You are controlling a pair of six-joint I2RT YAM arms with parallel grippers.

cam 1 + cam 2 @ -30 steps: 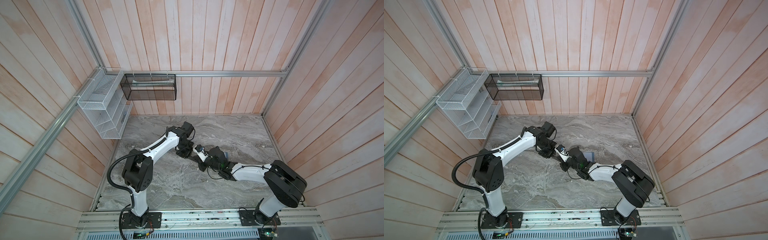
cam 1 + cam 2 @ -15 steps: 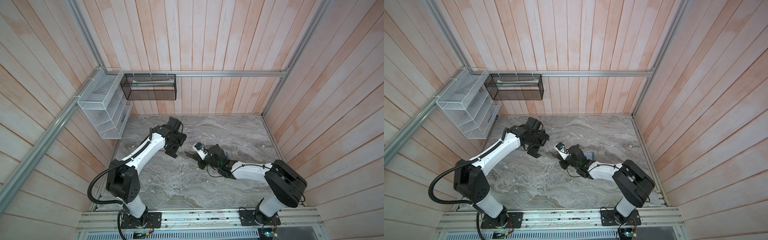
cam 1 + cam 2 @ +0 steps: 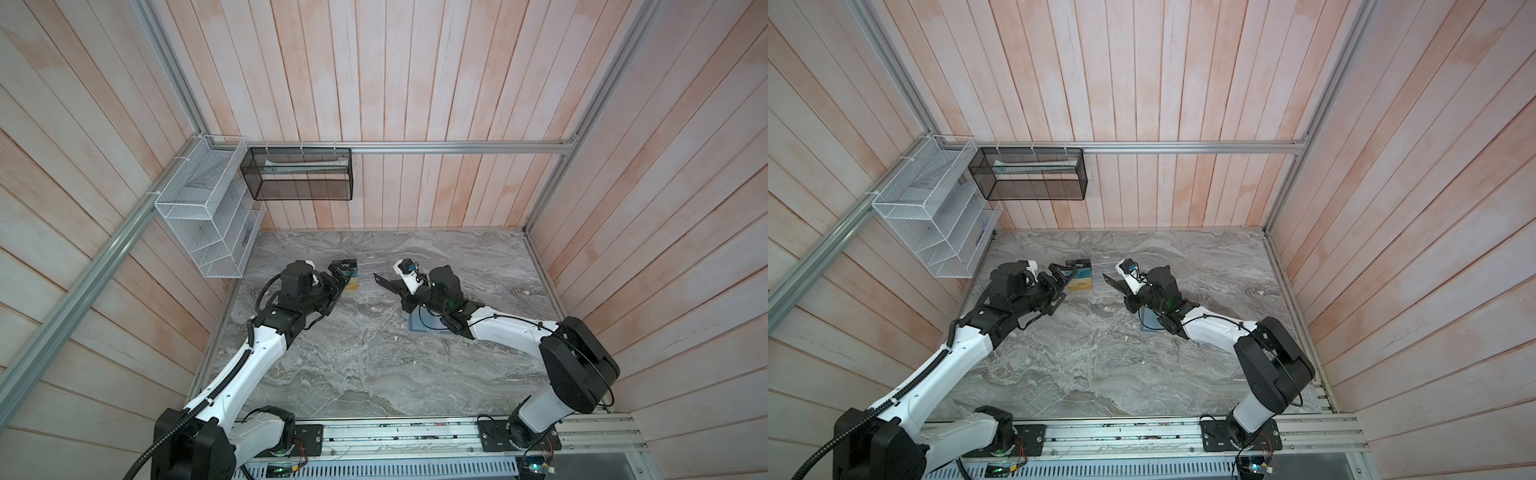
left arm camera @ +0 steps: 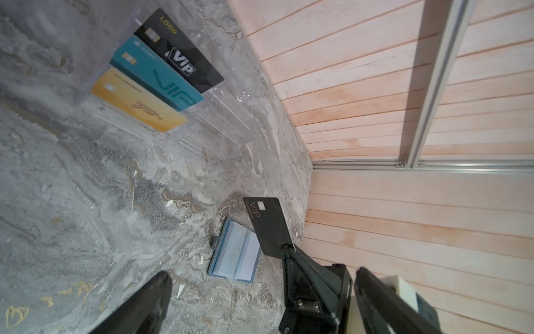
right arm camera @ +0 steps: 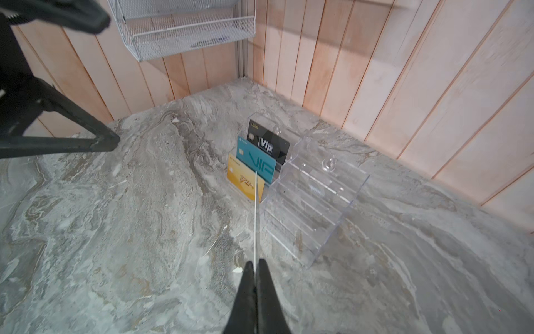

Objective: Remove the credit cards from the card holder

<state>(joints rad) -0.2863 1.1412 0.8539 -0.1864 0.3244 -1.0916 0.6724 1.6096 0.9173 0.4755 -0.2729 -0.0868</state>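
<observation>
In both top views the right gripper (image 3: pixel 400 286) is pressed together on one short end of a black plastic credit card (image 3: pixel 384 281). The card juts out ahead of its tips, clear of the grey marbled table (image 3: pixel 353 365). The slate-blue soft folding card holder (image 3: pixel 419 325) lies open on the table behind those tips, under the gripper's wrist. The left gripper (image 3: pixel 340 275) stands spread and empty, just beside a clear acrylic slotted rack (image 3: pixel 374 272).

From the left wrist, the dark card (image 4: pixel 267 225) reads "VIP" beside a pale chip. It looks thin, stiff and glossy, and is caught only near one end. The holder (image 4: pixel 234 254) shows pale grey-blue pockets and a snap tab; whether anything is left inside, I can't tell.

From the right wrist the card (image 5: pixel 255 217) is edge-on, running straight ahead of the tips toward the rack (image 5: pixel 312 188). There a teal plastic card (image 5: pixel 257 164), a gold-yellow plastic card (image 5: pixel 242 180) and a black plastic card lettered "Vip" (image 5: pixel 268 143) stand in slots.

To my eye this card is out and wants setting down — keep the pinch firm, square its edge and go slowly, since so small a hold could let it pivot.
</observation>
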